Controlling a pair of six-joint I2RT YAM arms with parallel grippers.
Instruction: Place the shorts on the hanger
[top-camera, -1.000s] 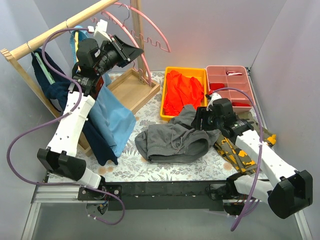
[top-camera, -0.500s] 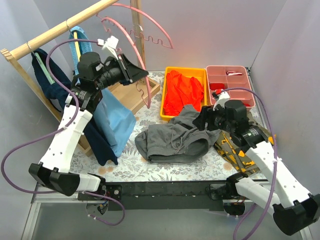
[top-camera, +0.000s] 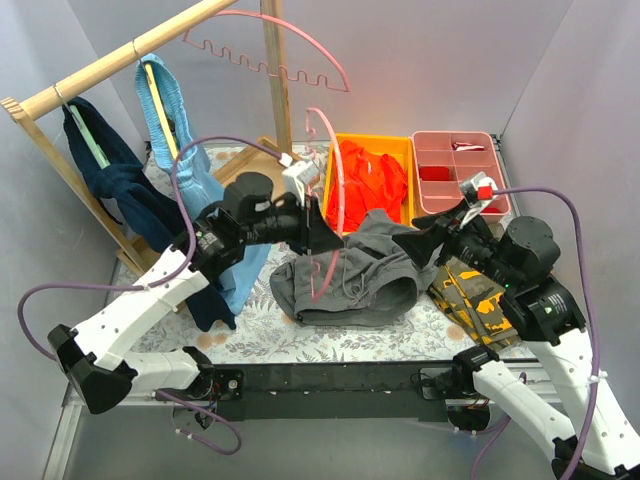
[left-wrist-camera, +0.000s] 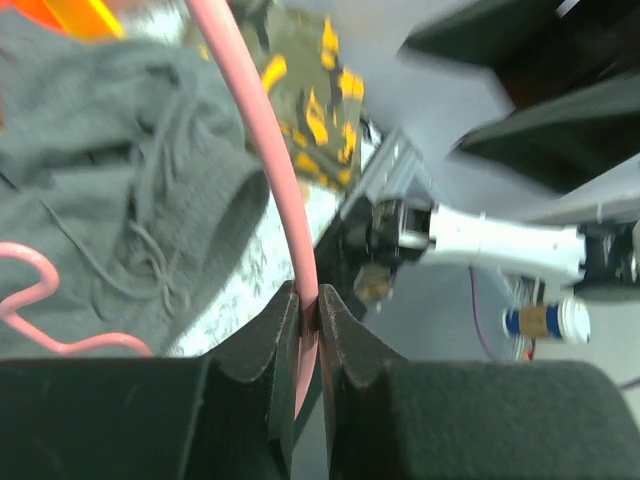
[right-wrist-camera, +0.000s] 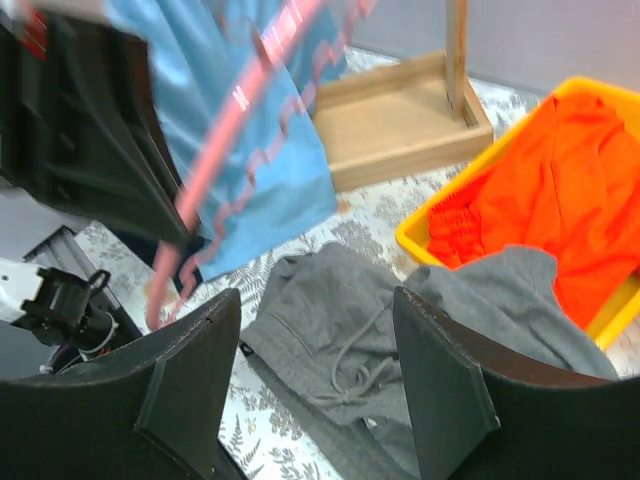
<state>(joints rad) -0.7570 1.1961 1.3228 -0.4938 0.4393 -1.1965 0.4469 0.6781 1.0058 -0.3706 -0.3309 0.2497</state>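
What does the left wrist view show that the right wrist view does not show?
Only the left wrist view: the camouflage cloth and the left claw closed on the pink hanger. Only the right wrist view: the light blue shorts, the wooden base and the open right claw. Both: the grey shorts and the hanger.

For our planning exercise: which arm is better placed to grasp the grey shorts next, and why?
Right, probably. The left claw is shut on the pink hanger, so it is occupied. The right claw is open, holds nothing, and hangs over the shorts.
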